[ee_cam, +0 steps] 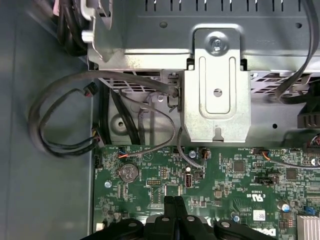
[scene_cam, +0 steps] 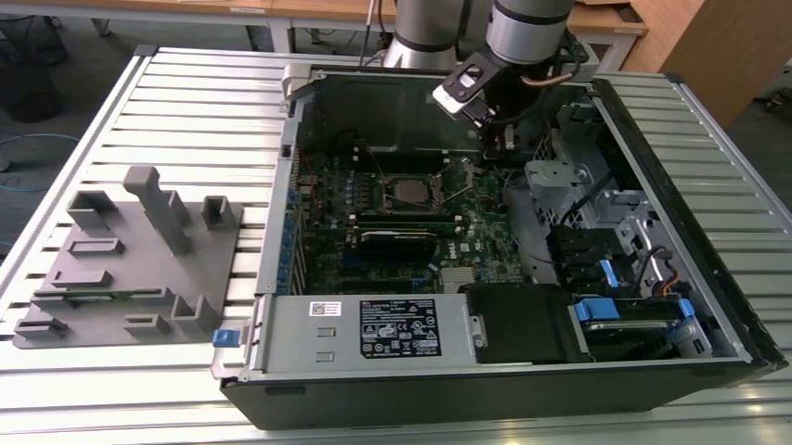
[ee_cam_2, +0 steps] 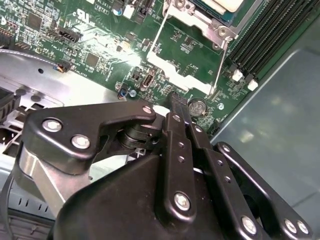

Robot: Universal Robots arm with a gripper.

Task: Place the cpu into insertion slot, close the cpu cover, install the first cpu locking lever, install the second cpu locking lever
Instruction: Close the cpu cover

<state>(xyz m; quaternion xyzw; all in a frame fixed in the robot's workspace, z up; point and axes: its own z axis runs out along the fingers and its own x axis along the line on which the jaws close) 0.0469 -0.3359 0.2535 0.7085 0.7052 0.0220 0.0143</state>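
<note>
The open computer case [scene_cam: 278, 269] lies on a slatted table. On its green board is the insertion slot [scene_cam: 385, 200] with the pale cpu [scene_cam: 406, 189] lying in it; the second wrist view shows a corner of the cpu [ee_cam_2: 222, 4] inside the slot's silvery rim [ee_cam_2: 200, 20]. The cpu cover [ee_cam_2: 172, 70], a thin silvery frame with a window, stands raised beside the slot, and a thin wire lever [ee_cam_2: 220, 65] runs along one of its sides. My gripper [ee_cam_2: 175, 97] [ee_cam: 172, 200] is shut with nothing in it. Its tip hovers just off the cover's free edge, near a coin battery [ee_cam_2: 197, 106].
A grey power supply box [scene_cam: 371, 329] fills the case's near end. Black memory sticks [ee_cam_2: 265, 35] lie beside the slot. A metal bracket [ee_cam: 216, 95] and looped cables [ee_cam: 60, 120] sit past the board's edge. A grey fixture block [scene_cam: 124, 269] rests on the table at the exterior view's left.
</note>
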